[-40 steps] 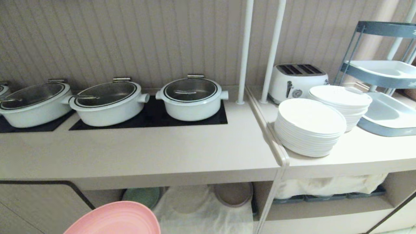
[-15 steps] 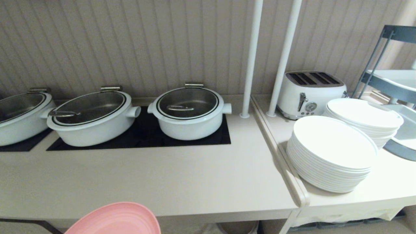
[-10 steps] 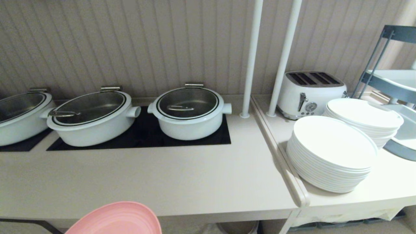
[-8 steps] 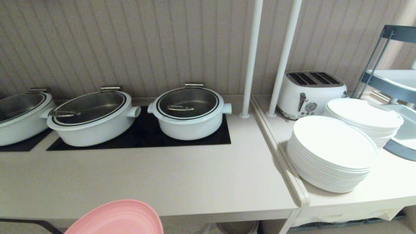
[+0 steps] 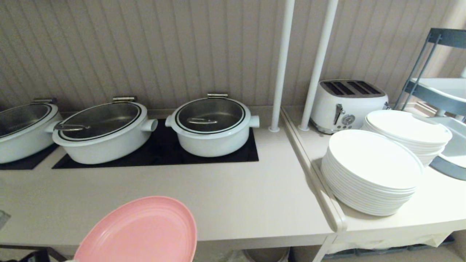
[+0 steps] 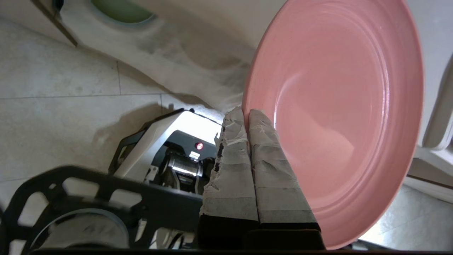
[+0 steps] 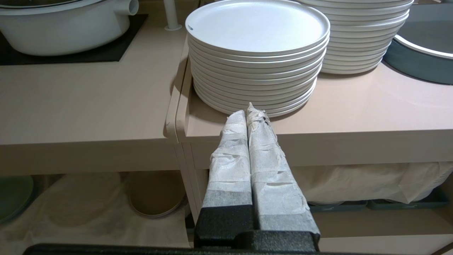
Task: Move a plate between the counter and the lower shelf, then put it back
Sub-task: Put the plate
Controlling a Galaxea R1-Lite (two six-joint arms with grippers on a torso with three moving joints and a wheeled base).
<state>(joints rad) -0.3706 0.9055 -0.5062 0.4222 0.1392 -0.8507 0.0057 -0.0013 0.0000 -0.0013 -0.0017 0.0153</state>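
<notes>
the pink plate [image 5: 140, 231] is up in the air, just over the front edge of the counter [image 5: 204, 203] near its left end. the left gripper [image 6: 246, 114] pinches the plate's rim tight between its two wrapped fingers [image 6: 262, 156]. the plate looks light and stiff, like plastic, and smooth, so it may slip or swing when held by one edge. the rim is the best spot to grab. under the counter is the lower shelf [image 7: 88, 209] with white cloth, a green plate [image 6: 120, 10] and a beige plate [image 7: 155, 193]. the right gripper [image 7: 247, 113] is shut on nothing, low in front of the white plates [image 7: 258, 56].
</notes>
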